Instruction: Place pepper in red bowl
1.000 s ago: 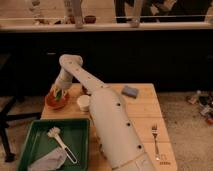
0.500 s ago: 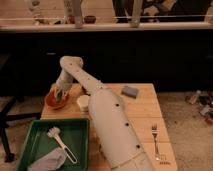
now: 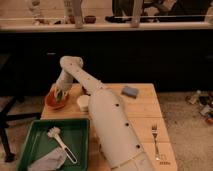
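The red bowl (image 3: pixel 51 102) sits on the wooden table's far left edge. My gripper (image 3: pixel 59 93) reaches down over the bowl, just above its inside, at the end of the white arm that runs up from the bottom of the view. A small green shape, the pepper (image 3: pixel 61 97), shows right at the gripper's tip inside the bowl's rim. I cannot tell whether it is held or lying in the bowl.
A white cup (image 3: pixel 82 102) stands just right of the bowl. A blue-grey sponge (image 3: pixel 131 91) lies at the table's back right and a fork (image 3: pixel 155 140) at the front right. A green tray (image 3: pixel 30 142) holds a brush (image 3: pixel 61 141) and a grey cloth (image 3: pixel 47 161).
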{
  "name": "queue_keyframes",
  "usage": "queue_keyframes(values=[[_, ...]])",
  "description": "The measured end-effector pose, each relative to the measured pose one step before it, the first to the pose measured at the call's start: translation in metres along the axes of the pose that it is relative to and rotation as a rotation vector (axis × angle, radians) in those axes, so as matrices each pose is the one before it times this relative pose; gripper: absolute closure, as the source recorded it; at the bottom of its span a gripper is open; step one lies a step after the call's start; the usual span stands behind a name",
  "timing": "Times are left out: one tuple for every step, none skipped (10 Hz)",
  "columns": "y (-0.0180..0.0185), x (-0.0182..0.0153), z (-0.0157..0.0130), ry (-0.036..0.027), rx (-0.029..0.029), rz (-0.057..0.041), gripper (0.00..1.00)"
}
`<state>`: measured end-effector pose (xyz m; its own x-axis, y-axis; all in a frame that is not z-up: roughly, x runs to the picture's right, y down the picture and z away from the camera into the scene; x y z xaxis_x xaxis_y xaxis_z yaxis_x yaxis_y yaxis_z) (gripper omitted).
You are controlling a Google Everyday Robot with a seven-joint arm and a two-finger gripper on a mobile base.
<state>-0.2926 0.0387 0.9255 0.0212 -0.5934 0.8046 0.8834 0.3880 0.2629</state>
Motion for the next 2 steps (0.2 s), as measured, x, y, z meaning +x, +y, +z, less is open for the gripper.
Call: queue_keyframes(values=[[-0.00002, -0.00001, 0.00003, -0.00001, -0.00003, -0.00005, 0.26], [0.00068, -0.00006, 0.00103, -0.00119, -0.00071, 0.00071, 0.20]])
